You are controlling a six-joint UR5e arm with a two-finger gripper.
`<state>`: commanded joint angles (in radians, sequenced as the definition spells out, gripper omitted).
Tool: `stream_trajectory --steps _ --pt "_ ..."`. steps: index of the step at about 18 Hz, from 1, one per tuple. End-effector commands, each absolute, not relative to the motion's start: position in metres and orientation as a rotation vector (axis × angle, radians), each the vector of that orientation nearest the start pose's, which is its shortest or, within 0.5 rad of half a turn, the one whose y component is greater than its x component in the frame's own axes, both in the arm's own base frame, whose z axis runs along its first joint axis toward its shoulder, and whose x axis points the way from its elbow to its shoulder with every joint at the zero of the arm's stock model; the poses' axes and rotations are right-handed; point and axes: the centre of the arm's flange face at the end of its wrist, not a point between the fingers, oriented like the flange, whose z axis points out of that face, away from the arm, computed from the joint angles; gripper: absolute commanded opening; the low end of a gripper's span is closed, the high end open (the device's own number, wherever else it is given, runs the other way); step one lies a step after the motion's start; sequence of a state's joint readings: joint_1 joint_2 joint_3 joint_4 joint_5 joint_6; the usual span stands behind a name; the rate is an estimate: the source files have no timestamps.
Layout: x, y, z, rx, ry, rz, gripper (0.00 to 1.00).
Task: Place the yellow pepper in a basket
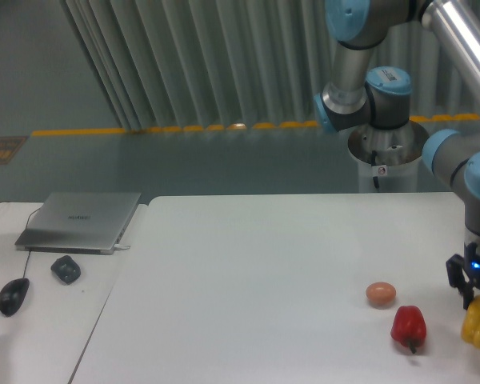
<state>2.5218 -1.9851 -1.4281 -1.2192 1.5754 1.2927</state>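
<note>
The gripper [474,298] is closed on the top of the yellow pepper [478,323] — the pepper hangs right under it, above the table [264,264] at the far right side. Just left of the pepper sits a red pepper [408,326], apart from it. A little further left and a bit further back lies a small tan ball [381,294]. Far off to the left are a laptop [80,220], a dark lump [66,269] and a black mouse [13,295].

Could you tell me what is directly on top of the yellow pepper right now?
The gripper sits on top of the yellow pepper, its dark fingers closed over the upper part. The pepper's top and stem are covered by them, so they cannot be seen.
</note>
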Motion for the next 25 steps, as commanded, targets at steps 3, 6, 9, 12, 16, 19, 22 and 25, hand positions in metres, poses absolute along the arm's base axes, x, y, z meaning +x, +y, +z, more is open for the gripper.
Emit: stream_trajectory --steps 3,6,9,12,16,19,22,25 --pt "-0.462 0.469 0.359 -3.054 0.715 0.033 0.53" --pt "-0.477 0.439 0.363 -2.988 0.978 -0.029 0.53" --pt "-0.491 0.414 0.369 -2.942 1.104 -0.048 0.53" --pt "-0.491 0.399 0.388 -2.939 1.118 -0.07 0.53" --pt "-0.503 0.375 0.399 -2.903 1.234 -0.072 0.53" --pt "-0.517 0.357 0.401 -2.85 1.367 -0.06 0.53" --pt "-0.538 0.344 0.403 -2.833 1.453 -0.005 0.53" --pt "-0.553 0.339 0.395 -2.833 1.487 0.034 0.53"
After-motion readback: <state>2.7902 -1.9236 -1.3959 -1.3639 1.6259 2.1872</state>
